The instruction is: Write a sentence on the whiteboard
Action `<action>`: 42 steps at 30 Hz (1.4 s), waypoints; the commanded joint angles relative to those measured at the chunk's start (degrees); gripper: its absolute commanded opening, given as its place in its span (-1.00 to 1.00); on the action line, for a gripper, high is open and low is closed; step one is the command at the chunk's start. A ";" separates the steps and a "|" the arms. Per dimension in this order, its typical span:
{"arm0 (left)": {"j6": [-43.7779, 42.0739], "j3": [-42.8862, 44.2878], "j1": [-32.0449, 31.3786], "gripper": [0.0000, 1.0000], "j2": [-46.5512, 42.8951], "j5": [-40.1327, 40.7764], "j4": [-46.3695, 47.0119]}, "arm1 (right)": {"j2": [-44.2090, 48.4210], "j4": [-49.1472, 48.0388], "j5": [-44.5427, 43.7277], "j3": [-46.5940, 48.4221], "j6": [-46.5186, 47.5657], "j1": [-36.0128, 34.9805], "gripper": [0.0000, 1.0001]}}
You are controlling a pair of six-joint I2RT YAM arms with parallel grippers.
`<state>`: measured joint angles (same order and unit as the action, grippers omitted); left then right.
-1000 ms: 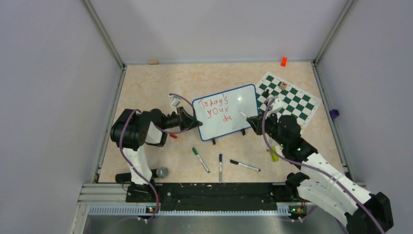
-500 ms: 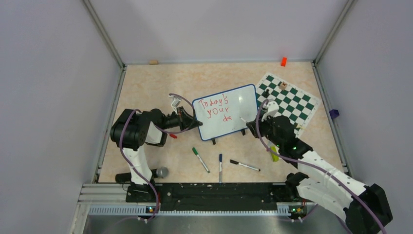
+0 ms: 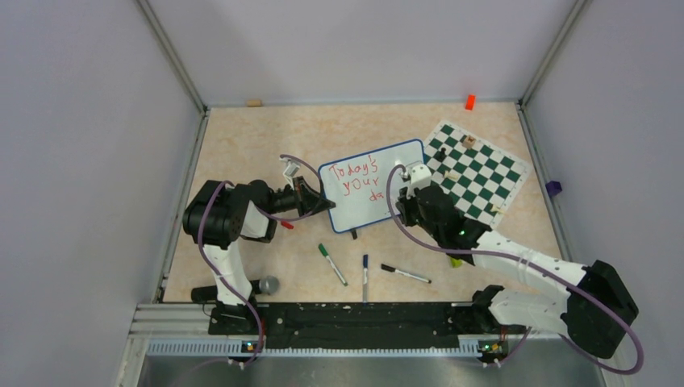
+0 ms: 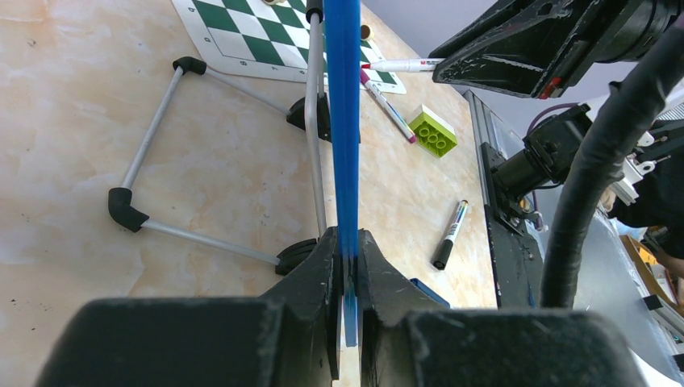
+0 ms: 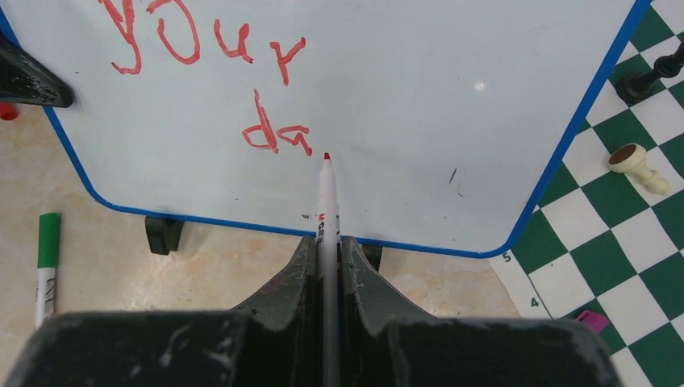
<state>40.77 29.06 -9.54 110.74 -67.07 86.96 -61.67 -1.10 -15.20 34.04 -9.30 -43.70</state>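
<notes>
The whiteboard (image 3: 379,179) stands tilted on its black feet at mid-table, blue-framed. My left gripper (image 3: 321,201) is shut on its left edge; in the left wrist view the blue frame (image 4: 343,121) runs straight out from between the gripper (image 4: 347,258). The sentence (image 3: 359,181) in red reads "Today's your da". My right gripper (image 5: 327,240) is shut on a white red-tipped marker (image 5: 327,201). The tip sits on or just over the board (image 5: 419,89), right after the "da" (image 5: 274,133). From above, the right gripper (image 3: 401,198) covers the board's lower right.
A chequered chess mat (image 3: 484,173) with a few pieces lies right of the board. Green (image 3: 331,264), blue (image 3: 364,276) and black (image 3: 406,274) markers lie near the front. A green brick (image 4: 432,131) sits by the right arm. An orange block (image 3: 469,101) is at the back wall.
My right arm has come down over the board's lower right, bringing the marker tip next to "da". The left gripper and the board have stayed put.
</notes>
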 commanded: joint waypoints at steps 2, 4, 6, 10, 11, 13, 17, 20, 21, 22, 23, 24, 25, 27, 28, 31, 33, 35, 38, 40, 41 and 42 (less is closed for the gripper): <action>-1.44 0.11 -0.39 -1.00 -0.84 -2.27 5.85 | -2.24 -1.33 -3.87 4.23 1.87 -1.23 -1.00; -1.36 0.12 -0.39 -1.00 -0.77 -2.24 5.85 | -3.02 -1.41 -4.15 4.60 2.23 -1.28 -1.00; -1.37 0.12 -0.39 -1.00 -0.74 -2.28 5.85 | -3.38 -1.84 -4.31 4.63 2.41 -1.23 -1.00; -1.39 0.12 -0.37 -1.00 -0.79 -2.22 5.85 | -3.97 -2.75 -3.58 4.77 2.72 -1.29 -1.00; -1.38 0.12 -0.39 -1.00 -0.74 -2.27 5.81 | -4.18 -2.88 -3.29 4.88 2.82 -1.22 -1.00; -1.36 0.05 -0.39 -1.00 -0.74 -2.21 5.85 | -4.43 -3.22 -2.87 5.06 2.93 -1.21 -1.00; -1.33 0.11 -0.39 -1.00 -0.87 -2.23 5.85 | -4.73 -3.89 -2.08 5.24 3.13 -1.21 -1.00; -1.37 0.08 -0.39 -1.00 -0.70 -2.28 5.85 | -5.36 -4.05 -1.66 5.63 3.17 -1.21 -1.00; -1.38 0.12 -0.40 -1.00 -0.81 -2.26 5.85 | -5.62 -4.16 -1.67 5.66 3.19 -1.23 -1.00; -1.33 0.04 -0.39 -1.00 -0.94 -2.27 5.85 | -5.83 -4.24 -1.63 5.75 3.15 -1.21 -1.00; -1.31 0.07 -0.39 -1.00 -0.83 -2.28 5.85 | -6.02 -4.26 -1.60 5.84 3.17 -1.22 -1.00; -1.38 0.07 -0.39 -1.00 -0.80 -2.28 5.85 | -6.24 -4.33 -1.65 5.92 3.16 -1.21 -1.00; -1.35 0.02 -0.39 -1.00 -0.84 -2.28 5.85 | -6.62 -4.27 -1.75 6.02 3.15 -1.21 -1.00; -1.39 0.08 -0.39 -1.00 -0.80 -2.26 5.85 | -7.38 -3.99 -2.38 6.33 3.11 -1.22 -1.00; -1.39 0.04 -0.39 -1.00 -0.82 -2.23 5.85 | -7.75 -3.85 -2.69 6.50 3.12 -1.25 -1.00; -1.31 -0.01 -0.39 -1.00 -0.84 -2.21 5.85 | -8.68 -3.33 -3.50 6.67 2.86 -1.25 -1.00; -1.35 0.01 -0.39 -1.00 -0.87 -2.26 5.85 | -8.97 -2.72 -4.14 6.80 2.59 -1.21 -1.00; -1.36 0.02 -0.39 -1.00 -0.82 -2.23 5.85 | -8.92 -2.21 -4.41 6.72 2.50 -1.21 -1.00; -1.38 0.02 -0.39 -1.00 -1.04 -2.26 5.84 | -8.65 -1.28 -4.83 6.52 2.43 -1.22 -1.00; -1.31 0.03 -0.39 -1.00 -1.04 -2.21 5.85 | -8.62 -0.44 -4.91 6.41 2.25 -1.21 -1.00; -1.25 0.03 -0.39 -1.00 -0.97 -2.26 5.85 | -8.54 -0.19 -4.78 6.32 2.17 -1.21 -1.00; -1.26 0.02 -0.39 -1.00 -1.02 -2.24 5.85 | -8.42 -0.02 -4.57 6.12 2.04 -1.25 -1.00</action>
<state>41.06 29.06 -9.54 110.74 -66.63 86.43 -69.95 -2.50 -18.44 38.41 -6.61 -44.47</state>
